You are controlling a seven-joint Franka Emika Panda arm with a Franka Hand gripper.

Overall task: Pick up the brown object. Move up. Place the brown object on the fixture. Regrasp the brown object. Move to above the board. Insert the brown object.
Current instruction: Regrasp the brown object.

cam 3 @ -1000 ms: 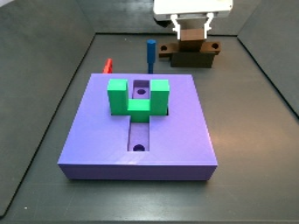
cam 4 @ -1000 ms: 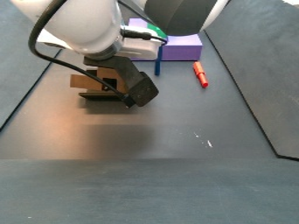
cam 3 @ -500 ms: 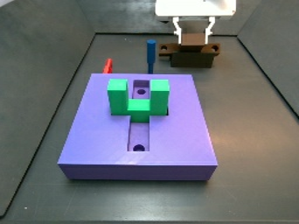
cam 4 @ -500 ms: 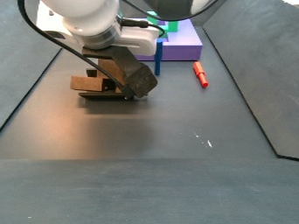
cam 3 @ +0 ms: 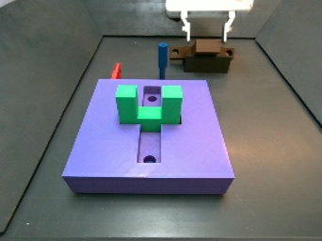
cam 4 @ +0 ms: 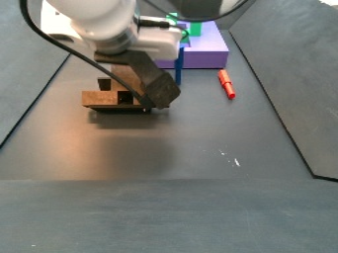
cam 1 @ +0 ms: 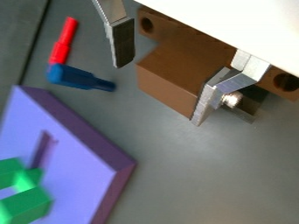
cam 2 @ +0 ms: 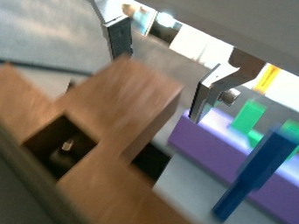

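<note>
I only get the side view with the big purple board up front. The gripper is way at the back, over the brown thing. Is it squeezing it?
Observer: No. In a wrist view the gripper is open, with one of its fingers on each side of the brown object.
Operator: And that red bit poking out behind the board, what is it?
Observer: A thin red peg. In a side view you can see all of it, lying flat on the floor beside the board.
</note>
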